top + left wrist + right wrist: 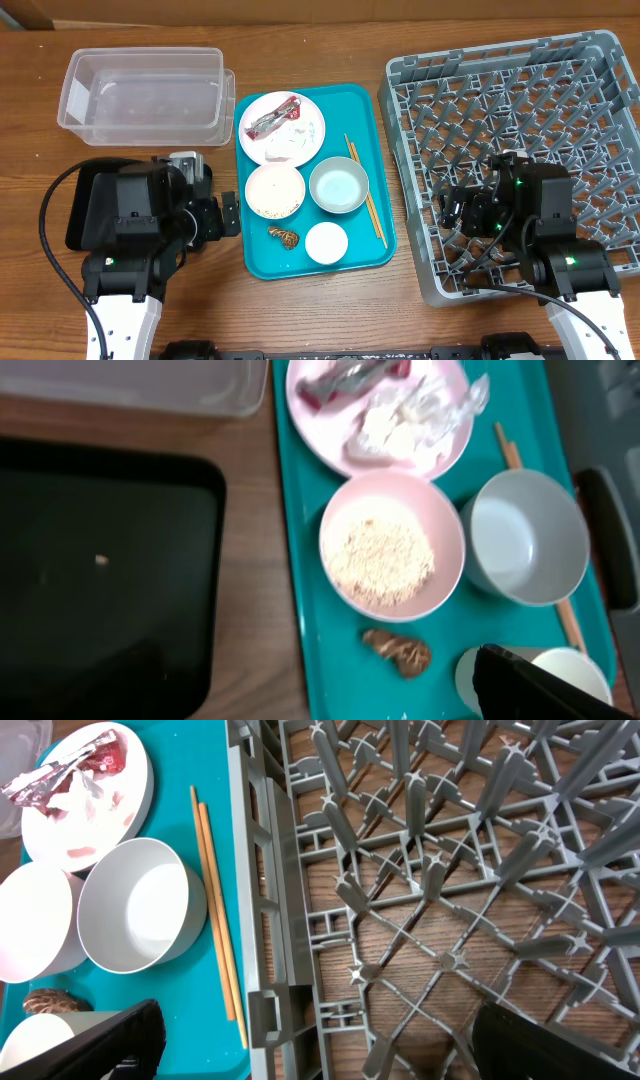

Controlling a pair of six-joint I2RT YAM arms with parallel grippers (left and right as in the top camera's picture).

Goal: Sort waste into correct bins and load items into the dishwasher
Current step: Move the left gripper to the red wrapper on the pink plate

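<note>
On the teal serving tray, a pink plate holds a red-and-white wrapper and a white tissue wad. A pink bowl holds rice grains. Beside it are a pale blue bowl, a white cup, a brown scrap and chopsticks. My left gripper is open and empty over the tray's left edge, near the scrap. My right gripper is open and empty over the grey dish rack, at its left wall.
A clear plastic tub stands at the back left. A black tray lies under my left arm, with one crumb in it. The rack holds no dishes. Cables loop along the left side of my left arm and across my right arm.
</note>
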